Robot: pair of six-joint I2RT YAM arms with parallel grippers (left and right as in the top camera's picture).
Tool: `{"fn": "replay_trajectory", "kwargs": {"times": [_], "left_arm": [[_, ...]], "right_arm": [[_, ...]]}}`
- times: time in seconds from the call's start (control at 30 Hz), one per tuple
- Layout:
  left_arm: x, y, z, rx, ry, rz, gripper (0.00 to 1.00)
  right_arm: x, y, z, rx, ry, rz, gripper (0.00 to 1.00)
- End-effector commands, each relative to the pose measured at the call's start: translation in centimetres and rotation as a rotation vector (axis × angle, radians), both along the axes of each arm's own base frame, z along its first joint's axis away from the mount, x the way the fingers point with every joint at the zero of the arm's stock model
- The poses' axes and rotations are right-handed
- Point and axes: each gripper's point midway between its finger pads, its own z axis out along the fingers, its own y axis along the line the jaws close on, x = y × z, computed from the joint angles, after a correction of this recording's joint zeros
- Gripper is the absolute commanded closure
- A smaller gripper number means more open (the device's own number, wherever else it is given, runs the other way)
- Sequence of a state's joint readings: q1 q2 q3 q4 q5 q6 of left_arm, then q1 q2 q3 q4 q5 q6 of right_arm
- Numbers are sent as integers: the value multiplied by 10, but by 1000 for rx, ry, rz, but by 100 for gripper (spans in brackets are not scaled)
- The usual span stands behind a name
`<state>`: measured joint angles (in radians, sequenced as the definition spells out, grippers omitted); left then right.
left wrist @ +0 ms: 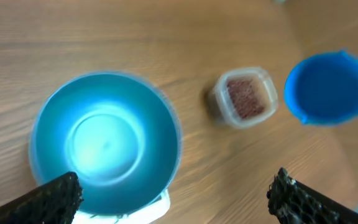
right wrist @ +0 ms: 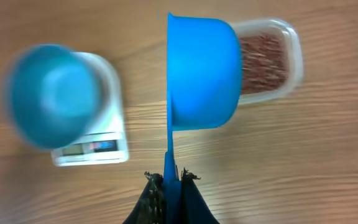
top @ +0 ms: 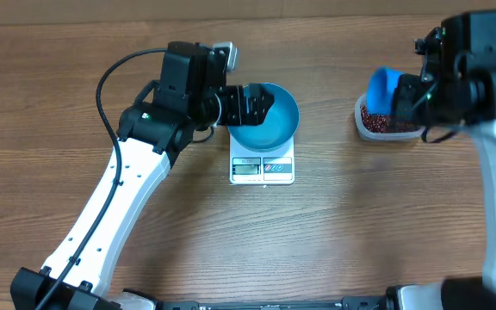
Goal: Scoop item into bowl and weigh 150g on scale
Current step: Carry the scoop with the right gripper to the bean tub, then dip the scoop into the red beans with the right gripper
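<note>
The blue bowl (top: 279, 127) sits empty on the scale (top: 262, 170), left gripper (top: 257, 105) jaws wide over it; right gripper (right wrist: 168, 186) jaws pinch the scoop (right wrist: 204, 71) above the beans (right wrist: 266, 62) in their tub (right wrist: 294, 38), so all scooping and weighing seem left.

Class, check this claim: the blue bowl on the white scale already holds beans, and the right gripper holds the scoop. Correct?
No: the bowl on the scale is empty, as the left wrist view shows. The right gripper does hold the scoop.
</note>
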<state>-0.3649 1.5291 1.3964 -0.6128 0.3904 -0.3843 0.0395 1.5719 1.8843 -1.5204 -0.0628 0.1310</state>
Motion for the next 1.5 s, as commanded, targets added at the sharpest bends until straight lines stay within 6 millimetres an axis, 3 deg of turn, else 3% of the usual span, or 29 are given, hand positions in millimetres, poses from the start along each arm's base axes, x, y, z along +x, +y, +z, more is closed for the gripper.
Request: {"fn": "replay_trajectory", "kwargs": {"times": [0.0, 0.13, 0.33, 0.6, 0.83, 1.03, 1.1, 1.17, 1.47], "left_arm": [[-2, 18, 0, 138, -60, -9, 0], [-8, 31, -13, 218, -19, 17, 0], [-9, 31, -15, 227, -19, 6, 0], [-9, 31, -15, 226, -19, 6, 0], [-10, 32, -16, 229, -11, 5, 0], [-12, 32, -17, 232, -4, 5, 0], [-12, 32, -17, 232, -3, 4, 0], [-12, 32, -17, 232, -3, 4, 0], [-13, 33, -19, 235, 4, 4, 0]], "right_arm": [[14, -35, -19, -116, 54, -22, 96], [20, -46, -51, -137, 170, 19, 96], [33, -65, -87, -241, 276, 21, 96], [49, -69, -108, -269, 293, 41, 96], [51, -69, -122, -267, 331, 44, 93], [54, -70, -121, -267, 318, 40, 69], [55, -70, -121, -267, 315, 35, 52], [56, -70, -121, -265, 310, 27, 41], [61, -61, -121, -208, 288, 17, 39]]}}
